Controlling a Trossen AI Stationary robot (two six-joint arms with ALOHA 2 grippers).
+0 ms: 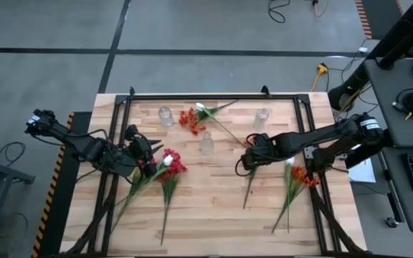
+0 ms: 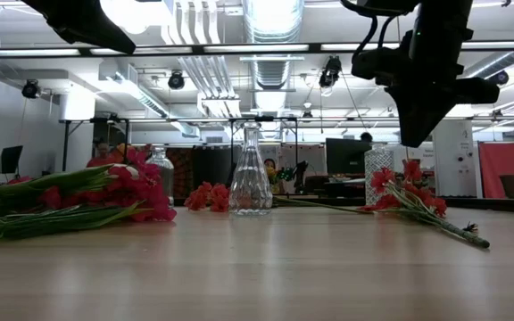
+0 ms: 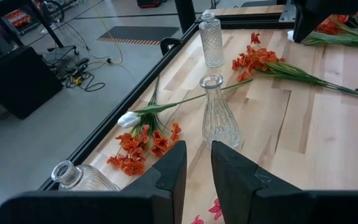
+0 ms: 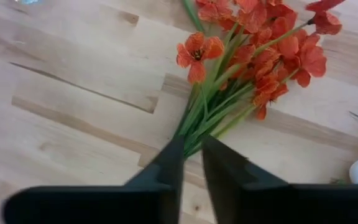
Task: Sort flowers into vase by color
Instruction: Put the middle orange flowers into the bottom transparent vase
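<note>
One right hand [image 4: 191,162] closes above thin, light, springy orange flower [image 4: 253,56] stems, the sensible hold, on the bench [image 4: 61,112].

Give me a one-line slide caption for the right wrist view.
Right gripper closing above the green stems of an orange flower spray lying on the wooden table.

Open-plan lab: exposed ceiling ducts [image 2: 270,22], strip lights, monitors [image 2: 344,156], floor cables [image 1: 279,10].
</note>
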